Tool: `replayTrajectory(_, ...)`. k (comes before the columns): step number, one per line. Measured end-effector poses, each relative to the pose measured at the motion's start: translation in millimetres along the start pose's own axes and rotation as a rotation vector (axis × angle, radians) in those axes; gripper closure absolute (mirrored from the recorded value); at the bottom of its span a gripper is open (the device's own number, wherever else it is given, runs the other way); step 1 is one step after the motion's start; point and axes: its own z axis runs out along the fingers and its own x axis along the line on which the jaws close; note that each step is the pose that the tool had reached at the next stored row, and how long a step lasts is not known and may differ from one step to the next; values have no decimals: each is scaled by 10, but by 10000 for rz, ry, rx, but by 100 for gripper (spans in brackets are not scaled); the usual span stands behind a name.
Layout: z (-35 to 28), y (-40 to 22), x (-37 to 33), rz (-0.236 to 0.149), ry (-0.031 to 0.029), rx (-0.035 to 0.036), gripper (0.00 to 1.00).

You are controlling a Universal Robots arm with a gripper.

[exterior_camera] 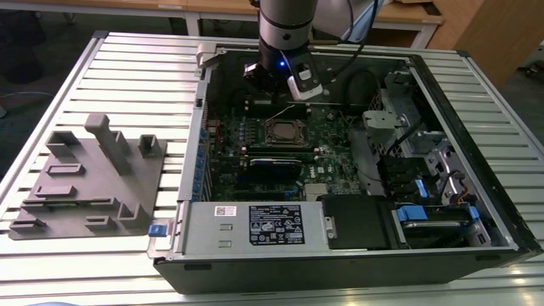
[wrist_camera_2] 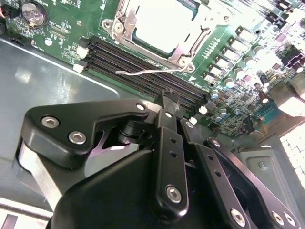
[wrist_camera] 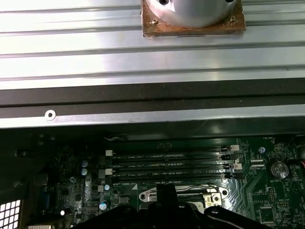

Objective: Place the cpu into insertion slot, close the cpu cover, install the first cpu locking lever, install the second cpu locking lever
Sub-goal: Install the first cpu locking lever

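Cpu (wrist_camera_2: 159, 21): lay seated in the insertion slot (exterior_camera: 285, 132) on the green motherboard (wrist_camera_2: 62, 28), silvery face up.
Cpu cover (wrist_camera_2: 157, 51): appeared lowered around the chip.
Locking lever (wrist_camera_2: 143, 72): thin wire whose free end stood clear and unlatched.
Claw (wrist_camera_2: 167, 99): narrow, fingertips together, holding nothing, hovering near the lever.
Step judged in hand: first lever. It would call for pressing the wire down and hooking it under its catch.
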Motion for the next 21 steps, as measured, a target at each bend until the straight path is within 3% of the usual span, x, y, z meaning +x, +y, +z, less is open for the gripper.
replayTrajectory(21, 30, 14, -29, -2, 1, 0, 89)
